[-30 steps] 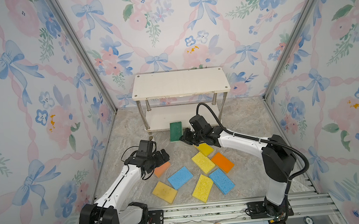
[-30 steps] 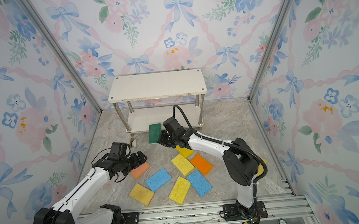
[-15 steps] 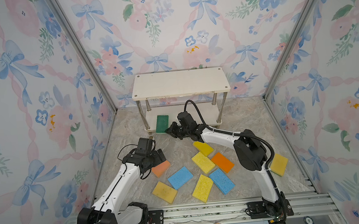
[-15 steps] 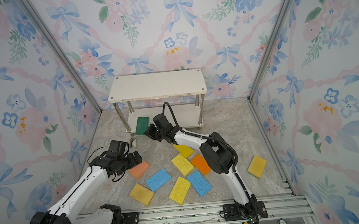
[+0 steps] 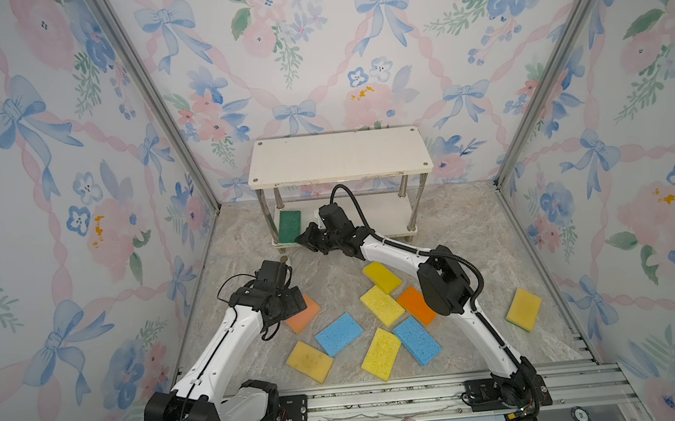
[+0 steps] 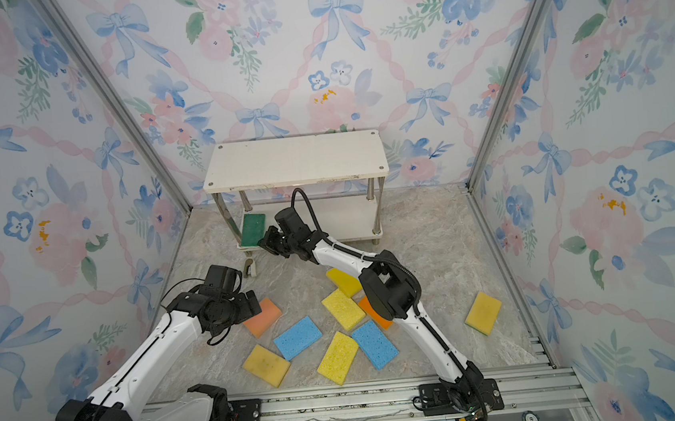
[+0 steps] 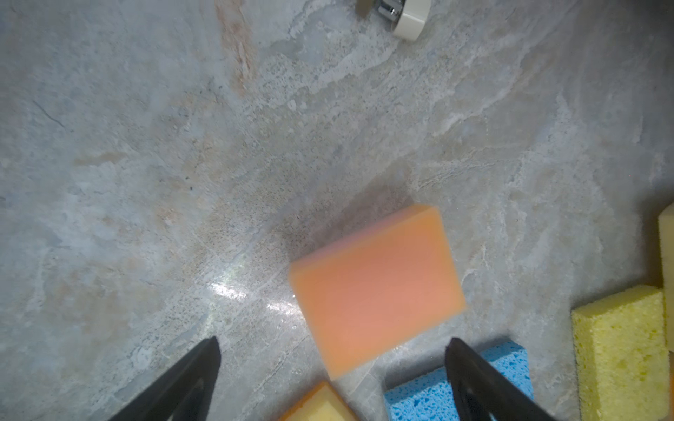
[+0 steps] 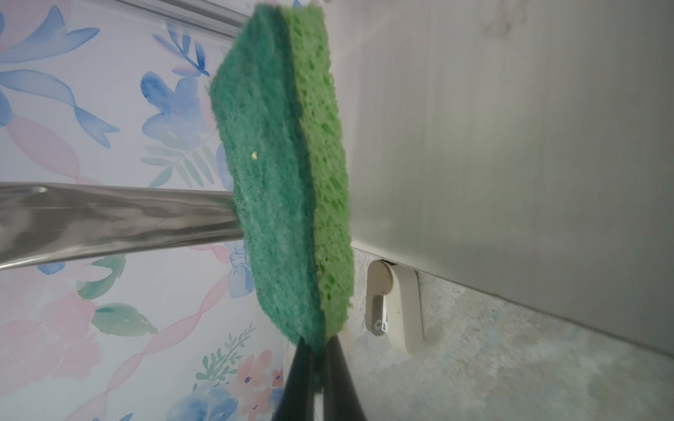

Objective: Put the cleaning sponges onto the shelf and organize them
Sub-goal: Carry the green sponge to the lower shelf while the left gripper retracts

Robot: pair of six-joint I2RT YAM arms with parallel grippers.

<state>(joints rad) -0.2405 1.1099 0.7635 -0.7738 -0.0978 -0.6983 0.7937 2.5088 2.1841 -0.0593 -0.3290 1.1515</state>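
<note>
I'm holding the right gripper [image 8: 316, 350] clamped on the green scouring sponge [image 8: 277, 164] at the lower tier of the shelf [image 5: 339, 157], with the left gripper [image 7: 332, 340] spread wide and empty above the peach sponge [image 7: 375, 288].

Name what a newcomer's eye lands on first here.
The green sponge, pinched in the right arm's fingers, at the left end of the lower board of the shelf. Then the bright sponges strewn on the marble floor, with the left arm's open fingers over the peach sponge.
</note>
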